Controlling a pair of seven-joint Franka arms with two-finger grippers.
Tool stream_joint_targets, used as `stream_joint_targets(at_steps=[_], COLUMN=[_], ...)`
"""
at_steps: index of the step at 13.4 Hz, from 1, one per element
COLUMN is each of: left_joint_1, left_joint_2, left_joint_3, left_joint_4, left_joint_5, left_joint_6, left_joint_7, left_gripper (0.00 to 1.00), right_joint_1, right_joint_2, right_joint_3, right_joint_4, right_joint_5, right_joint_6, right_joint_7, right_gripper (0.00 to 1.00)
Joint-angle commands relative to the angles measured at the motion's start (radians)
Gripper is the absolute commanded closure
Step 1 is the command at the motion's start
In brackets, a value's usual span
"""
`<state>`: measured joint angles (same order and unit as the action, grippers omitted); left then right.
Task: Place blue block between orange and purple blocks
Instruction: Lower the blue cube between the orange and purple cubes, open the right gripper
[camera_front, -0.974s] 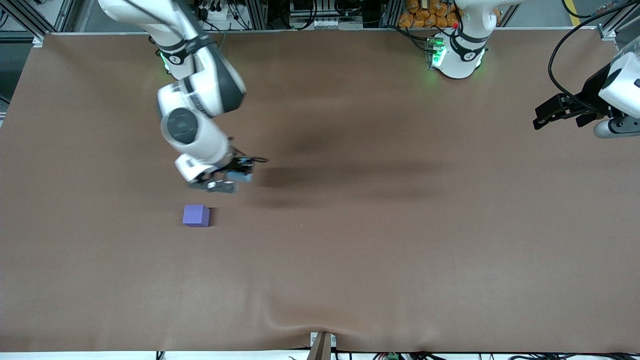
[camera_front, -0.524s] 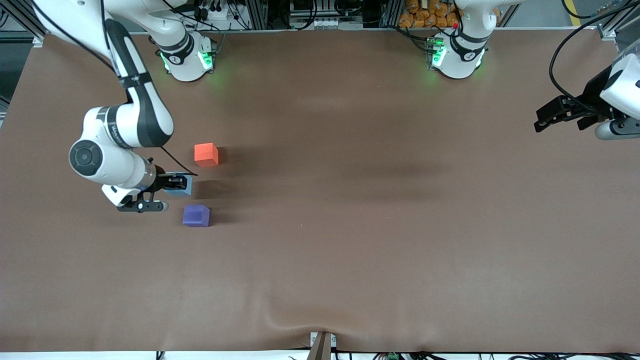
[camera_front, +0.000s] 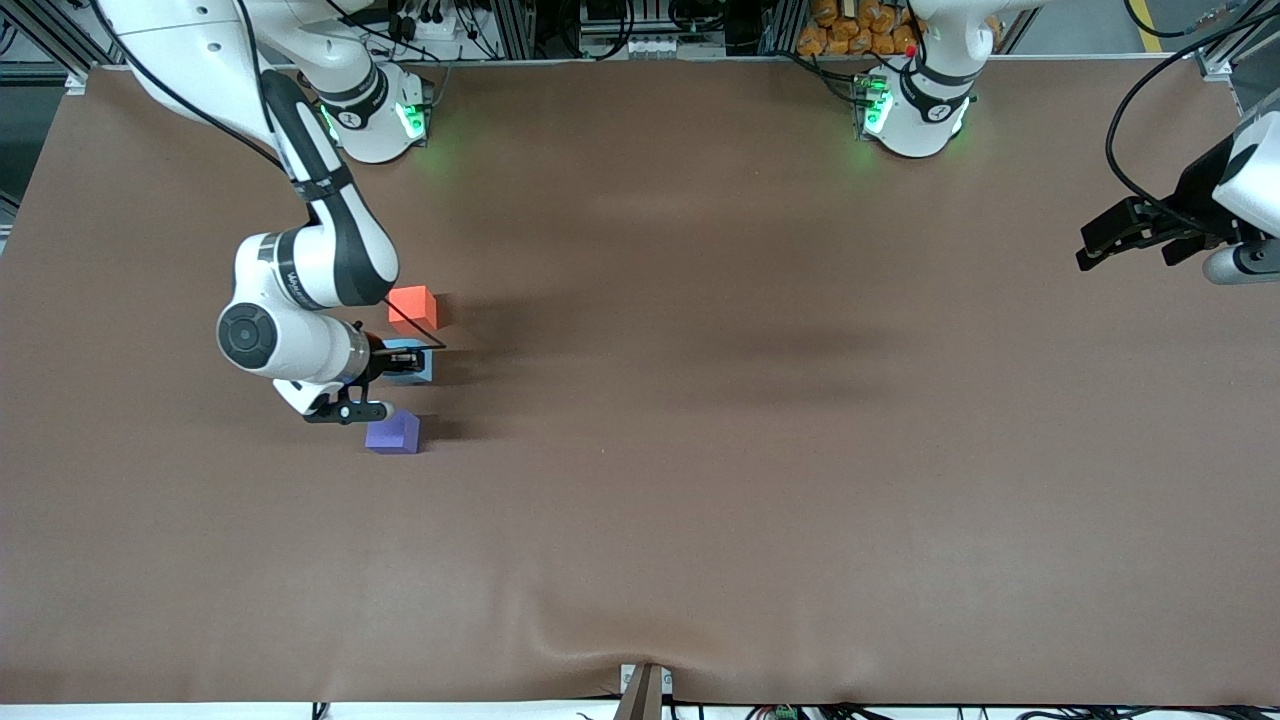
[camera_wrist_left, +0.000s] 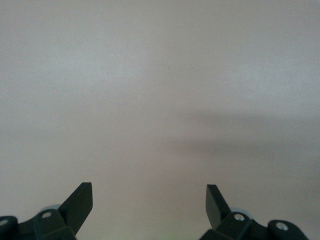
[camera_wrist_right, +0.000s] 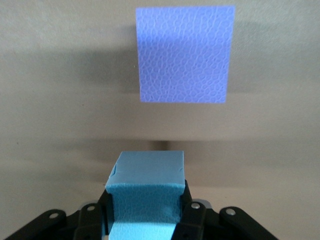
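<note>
My right gripper (camera_front: 400, 362) is shut on the light sky-blue block (camera_front: 413, 362) and holds it between the orange block (camera_front: 412, 308) and the purple block (camera_front: 393, 432), low over the brown table. In the right wrist view the blue block (camera_wrist_right: 146, 192) sits between the black fingers (camera_wrist_right: 192, 212) and the purple block (camera_wrist_right: 185, 54) lies on the table ahead of it. The orange block is not in that view. My left gripper (camera_front: 1128, 232) waits open and empty over the left arm's end of the table; its fingertips (camera_wrist_left: 80, 200) frame bare table.
The brown mat (camera_front: 700, 450) covers the whole table. The two arm bases (camera_front: 915, 110) stand along the edge farthest from the front camera. A small bracket (camera_front: 642, 690) sits at the table's nearest edge.
My right arm swung with the blue block, uncovering the orange block, then carried the blue block in between the orange and purple blocks. The left arm barely shifted.
</note>
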<state>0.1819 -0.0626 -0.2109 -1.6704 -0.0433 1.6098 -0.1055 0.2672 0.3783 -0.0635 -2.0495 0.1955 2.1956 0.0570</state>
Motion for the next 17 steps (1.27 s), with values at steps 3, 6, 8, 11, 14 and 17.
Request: stream_joint_targets(at_steps=[3, 6, 8, 11, 14, 17], left_joint_1=[0.024, 0.025, 0.030, 0.048, 0.051, 0.053], left_joint_2=[-0.007, -0.003, -0.005, -0.014, -0.017, -0.017], left_joint_3=[-0.007, -0.007, -0.007, -0.008, -0.007, -0.007], left_joint_4=[-0.005, -0.005, -0.012, -0.019, -0.017, -0.017], left_joint_5=[-0.003, -0.003, -0.003, -0.003, -0.003, -0.003], left_joint_6=[0.009, 0.022, 0.021, 0.022, 0.022, 0.022], left_joint_7=[0.021, 0.021, 0.021, 0.021, 0.021, 0.023], left_gripper=[0.00, 0.00, 0.00, 0.00, 0.00, 0.00], right_joint_1=[-0.005, -0.006, -0.023, -0.023, -0.025, -0.026], right_joint_2=[-0.015, -0.010, -0.010, -0.010, -0.015, -0.038], right_joint_3=[-0.001, -0.002, -0.002, -0.002, -0.002, -0.004], right_joint_4=[-0.101, -0.110, -0.109, -0.109, -0.106, -0.104], right_joint_5=[0.016, 0.016, 0.016, 0.016, 0.015, 0.015], right_joint_6=[0.131, 0.156, 0.156, 0.156, 0.148, 0.136], right_joint_7=[-0.005, -0.009, -0.016, -0.016, -0.016, -0.019], right_gripper=[0.69, 0.66, 0.62, 0.08, 0.00, 0.00])
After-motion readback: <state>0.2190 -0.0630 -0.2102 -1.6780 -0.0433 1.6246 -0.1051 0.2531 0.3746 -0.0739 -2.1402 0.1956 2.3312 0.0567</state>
